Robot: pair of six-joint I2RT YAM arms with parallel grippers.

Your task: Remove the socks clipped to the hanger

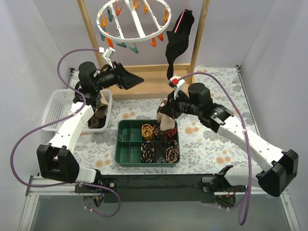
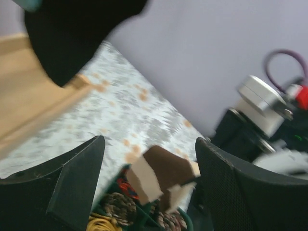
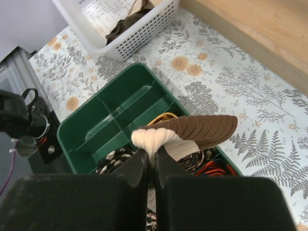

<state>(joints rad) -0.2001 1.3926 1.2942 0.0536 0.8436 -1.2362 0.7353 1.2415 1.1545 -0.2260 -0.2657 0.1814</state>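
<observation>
The brown-and-cream sock (image 3: 202, 131) is off the pegs and dangling over the green tray (image 3: 96, 126); the right gripper (image 3: 154, 155) has it, fingers pressed together on the cream end; rolled bundles (image 1: 171, 154) sit in the compartments below; at the back the hanger (image 1: 134, 21) shows its orange and teal pegs, with a black garment (image 1: 179, 43) just beside it; the left gripper (image 1: 136, 80), in front of the wooden frame (image 1: 154, 79), has its fingers spread and nothing between them; more socks (image 1: 98, 118) lie in the white basket (image 1: 55, 108) on the left.
</observation>
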